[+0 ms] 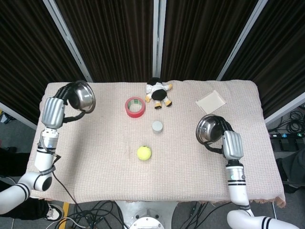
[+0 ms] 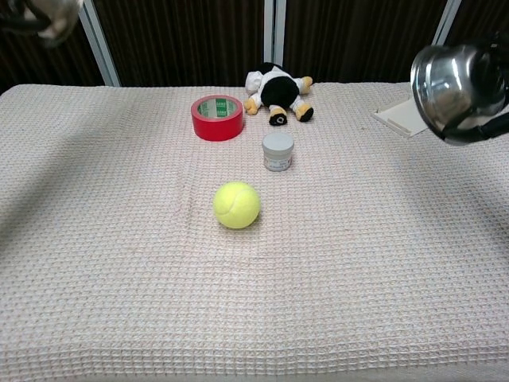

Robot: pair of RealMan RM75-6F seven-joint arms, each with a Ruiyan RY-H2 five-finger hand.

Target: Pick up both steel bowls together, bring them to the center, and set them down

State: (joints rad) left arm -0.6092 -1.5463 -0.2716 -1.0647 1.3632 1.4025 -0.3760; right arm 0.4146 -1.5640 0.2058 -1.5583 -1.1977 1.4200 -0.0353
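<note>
My left hand point(image 1: 59, 106) grips one steel bowl point(image 1: 82, 96) and holds it high above the table's left side, tilted on edge. In the chest view only a sliver of that bowl point(image 2: 52, 14) shows at the top left corner. My right hand point(image 1: 228, 142) grips the other steel bowl point(image 1: 208, 129), raised above the table's right side and tipped so its inside faces the centre. The chest view shows this bowl point(image 2: 449, 82) at the upper right, with dark fingers point(image 2: 485, 125) wrapped around its rim.
On the beige cloth point(image 2: 238, 302) lie a yellow tennis ball point(image 2: 236, 204), a small white jar point(image 2: 277, 151), a red tape roll point(image 2: 215, 116), a black-and-white plush toy point(image 2: 277, 89) and a white flat tray point(image 2: 411, 114) at the back right.
</note>
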